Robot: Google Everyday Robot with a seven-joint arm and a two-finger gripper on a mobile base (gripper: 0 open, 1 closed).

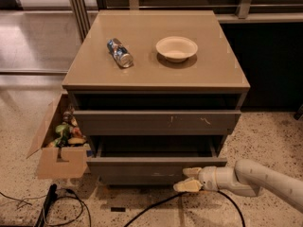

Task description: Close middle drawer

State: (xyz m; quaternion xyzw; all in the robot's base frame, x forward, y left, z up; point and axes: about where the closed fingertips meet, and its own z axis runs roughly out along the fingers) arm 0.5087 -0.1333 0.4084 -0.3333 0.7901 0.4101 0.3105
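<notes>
We see the gripper (188, 179), fingers spread and empty, low against the right of the part-open middle drawer (151, 165); its wide front runs left-right, with the cabinet (156, 70) straight behind.

lighting: moderate, warm, indoor; shadows fall as from a source overhead.
cabinet (156, 74): top is the brightest surface, with a soft sheen toward its back edge.
bowl (176, 48): short shadow at its base on the cabinet top.
can (120, 52): small glints.
recess under the cabinet top: near black.
middle drawer (142, 166): inside dim, shaded by the upper drawer (156, 122).
gripper (189, 179): pale, well lit, low at the cabinet's right front, by the middle drawer.
floor (33, 41): pale glare left of the cabinet.
right of the cabinet: dark.
</notes>
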